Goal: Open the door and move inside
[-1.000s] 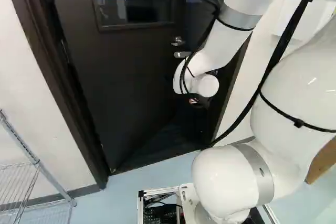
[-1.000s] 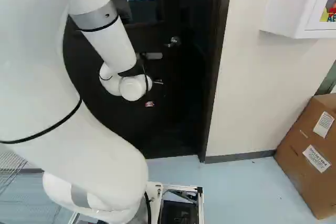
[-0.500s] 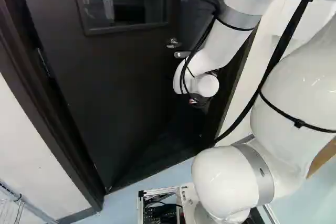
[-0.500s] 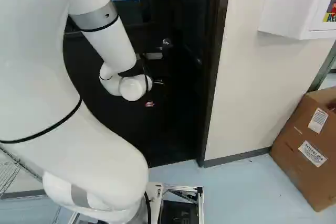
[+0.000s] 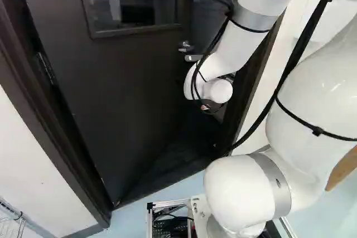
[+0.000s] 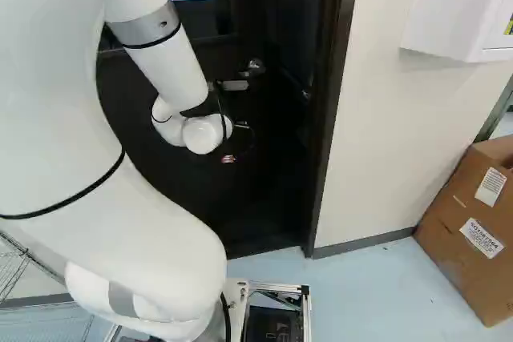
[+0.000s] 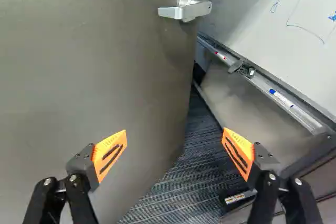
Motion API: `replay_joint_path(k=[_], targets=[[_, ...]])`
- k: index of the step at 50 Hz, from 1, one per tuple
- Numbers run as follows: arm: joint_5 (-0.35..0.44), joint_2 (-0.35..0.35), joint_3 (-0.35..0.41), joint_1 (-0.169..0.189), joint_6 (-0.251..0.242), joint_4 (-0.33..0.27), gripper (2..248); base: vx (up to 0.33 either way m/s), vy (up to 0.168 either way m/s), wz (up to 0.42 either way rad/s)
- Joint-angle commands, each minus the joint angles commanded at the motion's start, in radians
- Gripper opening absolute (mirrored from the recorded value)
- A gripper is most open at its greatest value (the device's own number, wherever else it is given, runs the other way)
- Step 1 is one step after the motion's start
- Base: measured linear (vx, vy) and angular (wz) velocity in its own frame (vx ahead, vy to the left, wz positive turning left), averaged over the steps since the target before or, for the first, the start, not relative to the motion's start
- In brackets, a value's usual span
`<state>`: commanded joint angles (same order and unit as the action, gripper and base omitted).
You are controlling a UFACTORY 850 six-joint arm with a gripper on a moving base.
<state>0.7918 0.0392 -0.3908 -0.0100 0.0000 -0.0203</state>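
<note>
- You see the door [image 5: 128,93] partly open, at the left and middle of the left base view.
- Past its free edge, you see a whiteboard [image 7: 262,14] and dark carpet [image 7: 184,182].
- A cardboard box [image 6: 453,238] stands at the right of the right base view.
- Your gripper [image 6: 228,158] has its two fingers wide apart.
- Ahead of the gripper [image 7: 174,140], you find the lever handle [image 7: 186,9] on the door, near its free edge.
- A blue-capped marker [image 7: 282,98] lies on the whiteboard's tray [image 7: 302,116].
</note>
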Motion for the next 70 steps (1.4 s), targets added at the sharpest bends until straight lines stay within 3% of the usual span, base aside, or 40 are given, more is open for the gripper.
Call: replay_joint_path(k=[31, 70], targets=[[0.000, -0.060, -0.061, -0.008, 0.000, 0.028, 247, 0.000, 0.000, 0.000], [-0.038, -0.132, -0.136, -0.039, 0.000, 0.173, 247, 0.000, 0.000, 0.000]])
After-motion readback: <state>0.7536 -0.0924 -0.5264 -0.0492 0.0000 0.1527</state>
